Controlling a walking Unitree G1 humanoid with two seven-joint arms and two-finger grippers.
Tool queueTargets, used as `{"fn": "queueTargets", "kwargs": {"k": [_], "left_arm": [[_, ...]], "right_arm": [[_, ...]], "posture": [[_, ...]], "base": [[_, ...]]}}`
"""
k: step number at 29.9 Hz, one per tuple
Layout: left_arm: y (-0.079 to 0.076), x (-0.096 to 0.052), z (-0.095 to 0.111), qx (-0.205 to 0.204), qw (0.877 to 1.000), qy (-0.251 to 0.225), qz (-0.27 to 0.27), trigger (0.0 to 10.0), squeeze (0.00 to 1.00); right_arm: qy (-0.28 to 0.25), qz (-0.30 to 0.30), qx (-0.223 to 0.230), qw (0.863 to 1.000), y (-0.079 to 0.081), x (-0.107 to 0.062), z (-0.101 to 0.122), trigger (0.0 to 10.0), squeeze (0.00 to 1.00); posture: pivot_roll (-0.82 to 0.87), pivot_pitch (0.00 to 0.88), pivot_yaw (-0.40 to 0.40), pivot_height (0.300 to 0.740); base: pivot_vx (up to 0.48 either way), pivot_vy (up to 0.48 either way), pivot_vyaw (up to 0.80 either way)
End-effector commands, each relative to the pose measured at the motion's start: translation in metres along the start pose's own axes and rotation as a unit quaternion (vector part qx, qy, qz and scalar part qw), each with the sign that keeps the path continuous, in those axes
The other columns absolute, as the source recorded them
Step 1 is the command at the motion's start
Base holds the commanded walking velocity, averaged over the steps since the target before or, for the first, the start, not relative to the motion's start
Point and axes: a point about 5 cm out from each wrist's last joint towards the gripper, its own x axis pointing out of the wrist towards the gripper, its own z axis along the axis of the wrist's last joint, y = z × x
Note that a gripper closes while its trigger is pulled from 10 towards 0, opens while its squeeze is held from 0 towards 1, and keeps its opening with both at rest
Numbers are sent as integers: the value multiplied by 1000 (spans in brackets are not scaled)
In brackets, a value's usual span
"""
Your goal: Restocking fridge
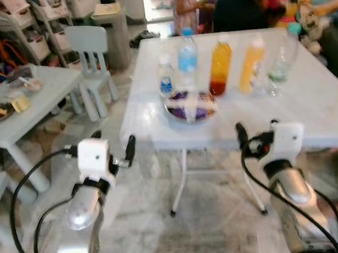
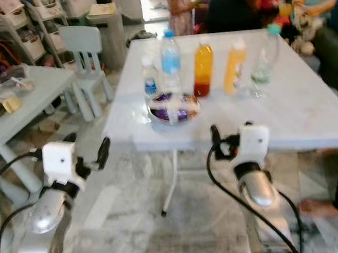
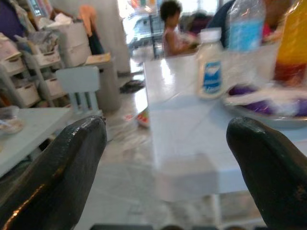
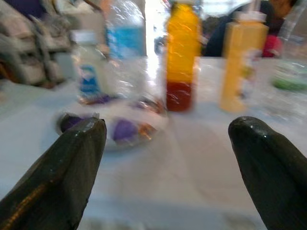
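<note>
left gripper [image 3: 163,158] spread, empty, short of white table [image 1: 313,104] near-left edge | right gripper [image 4: 168,163] spread, empty, at near edge | bottles stood in a row mid-table: small white bottle [image 1: 166,76], water bottle [image 1: 187,54], orange-red juice [image 1: 220,67], yellow juice [image 1: 251,64] | covered plate [image 1: 190,105] just nearer

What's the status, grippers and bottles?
Left gripper and right gripper open, empty, short of white table. Five bottles upright behind covered plate. Nothing between.

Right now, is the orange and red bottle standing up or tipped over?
Upright: the orange and red bottle stands on its base on the white table, cap up.
</note>
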Motion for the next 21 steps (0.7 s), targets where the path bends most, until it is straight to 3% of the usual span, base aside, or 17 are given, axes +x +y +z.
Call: {"fn": "queueTargets", "kwargs": {"k": [1, 7, 9, 13, 18, 21], "left_arm": [[-10, 5, 6, -7, 1000, -13, -16, 10000, 0], [-10, 7, 7, -2, 1000, -15, -17, 10000, 0], [-10, 7, 7, -2, 1000, -15, -16, 10000, 0], [-9, 8, 7, 4, 1000, -14, -13, 10000, 0], [-5, 8, 5, 49, 999, 3, -2, 10000, 0], [-7, 8, 4, 44, 999, 5, -14, 10000, 0]], "right_arm": [[6, -26, -8, 1000, -13, -2, -1, 10000, 0], [7, -15, 28, 999, -4, -2, -1, 10000, 0], [6, -14, 20, 1000, -5, -2, -1, 10000, 0], [-4, -17, 25, 1000, -5, -2, 1, 10000, 0], [-4, -8, 33, 999, -3, 0, 2, 10000, 0], [2, -8, 34, 999, -2, -1, 0, 10000, 0]], "posture": [[42, 0, 21, 740], [43, 0, 22, 740], [45, 0, 20, 740], [48, 0, 17, 740], [55, 8, 12, 740], [56, 8, 12, 740]], "base": [[450, 0, 0], [447, 0, 0], [307, 0, 0], [0, 0, 0], [0, 0, 0], [0, 0, 0]]}}
